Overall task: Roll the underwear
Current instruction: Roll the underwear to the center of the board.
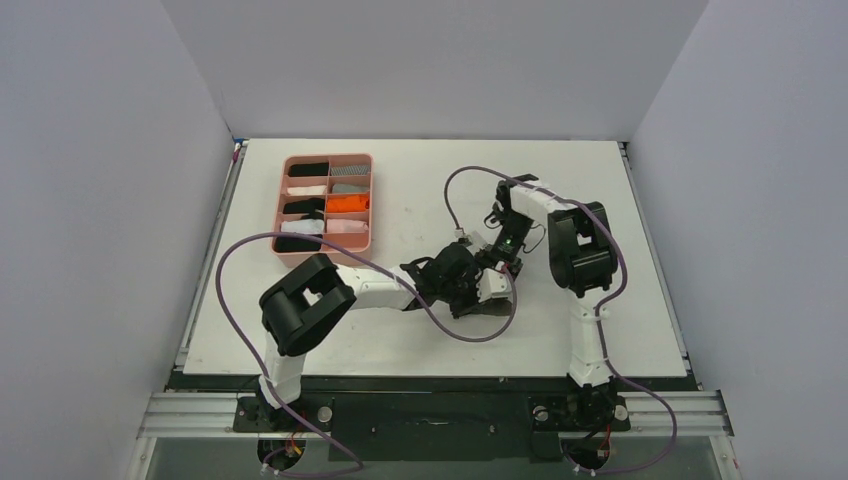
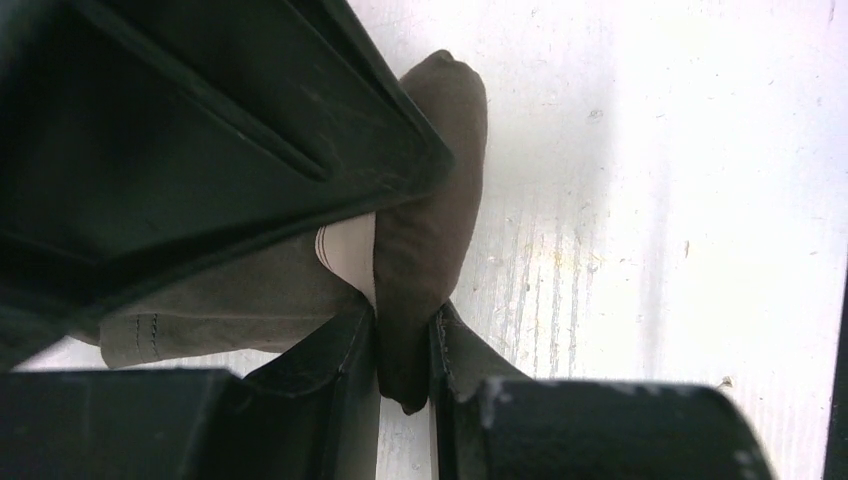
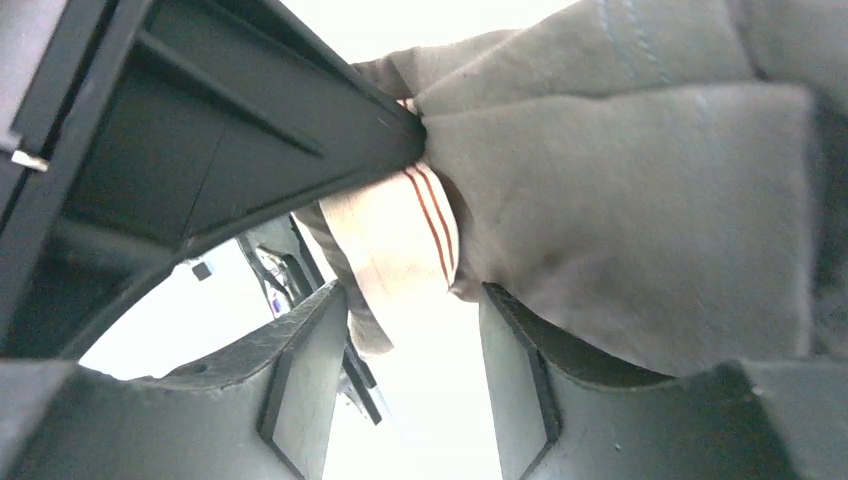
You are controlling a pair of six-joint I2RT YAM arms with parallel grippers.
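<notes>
The left gripper [image 2: 405, 350] is pinching a fold of the dark grey-brown soft cloth underwear [image 2: 430, 200], its jaws clamped on it. The right gripper [image 3: 415, 310] is standing with jaws parted, and the beige waistband [image 3: 400, 230], bearing two thin red stripes, is showing at the mouth of the gap. The one garment is lying near the middle of the white table [image 1: 620, 300], with bare surface spreading toward 12 and 3 o'clock. One pink compartmented plastic tray [image 1: 328, 160] is sitting at 10 o'clock, well apart.
</notes>
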